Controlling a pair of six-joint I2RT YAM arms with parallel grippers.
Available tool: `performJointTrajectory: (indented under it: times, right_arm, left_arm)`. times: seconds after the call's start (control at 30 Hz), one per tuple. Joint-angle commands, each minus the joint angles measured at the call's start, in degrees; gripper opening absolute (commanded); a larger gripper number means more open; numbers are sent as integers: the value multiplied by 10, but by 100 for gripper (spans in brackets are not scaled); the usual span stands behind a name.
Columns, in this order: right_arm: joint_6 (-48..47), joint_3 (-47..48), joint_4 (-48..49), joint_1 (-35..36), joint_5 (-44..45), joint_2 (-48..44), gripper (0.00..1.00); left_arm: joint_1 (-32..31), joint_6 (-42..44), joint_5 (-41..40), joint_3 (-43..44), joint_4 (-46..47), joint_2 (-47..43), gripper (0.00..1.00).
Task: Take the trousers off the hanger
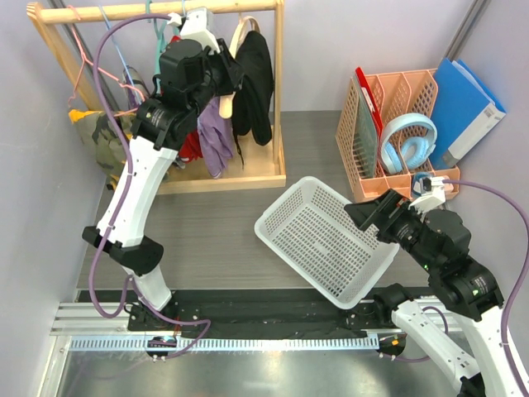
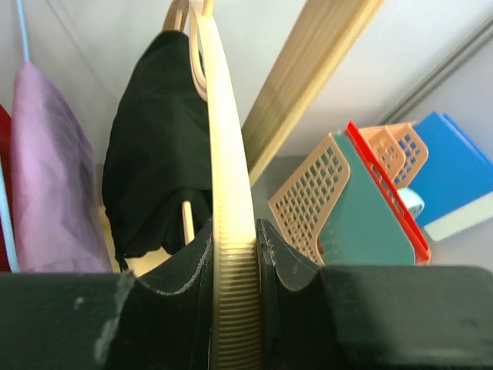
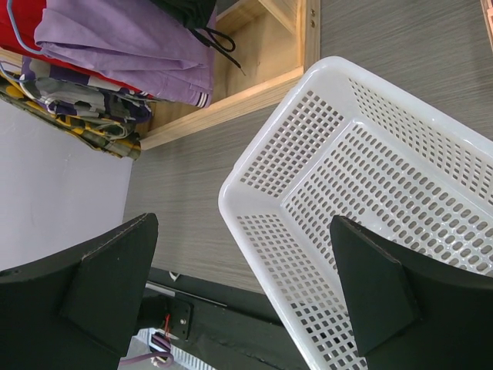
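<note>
Since left gripper (image 2: 235, 258) is clamped on pale cream wooden hanger (image 2: 223, 154), right gripper (image 3: 243, 266) (jaws apart) shld pinch limp black fabric trousers (image 2: 150, 146) low down imo.

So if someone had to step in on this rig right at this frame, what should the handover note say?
Left hand: shut on the hanger, clamping one of its cream arms up at the wooden rack.
Right hand: open and empty, above the white basket.
The trousers are still draped on the hanger, next to the purple garment.
Done: the hanger is gripped.
Left: pull the trousers off the hanger. That is probably the right hand's job, and it is far from them now.
</note>
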Motion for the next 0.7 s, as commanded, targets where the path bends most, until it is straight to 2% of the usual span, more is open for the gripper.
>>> performJointTrajectory:
  times: [0.0, 0.2, 0.47, 0.67]
  right_arm:
    - [5, 24, 3, 2, -3, 0, 100]
    - [7, 23, 5, 2, -5, 2, 100]
    - [7, 8, 14, 2, -7, 6, 100]
    - [3, -10, 15, 2, -26, 12, 100]
  left_arm:
    - [25, 10, -56, 15, 183, -1, 0]
    - [40, -4, -34, 51, 205, 40, 0]
    - [49, -21, -25, 22, 182, 49, 0]
    - [51, -33, -15, -45, 159, 1, 0]
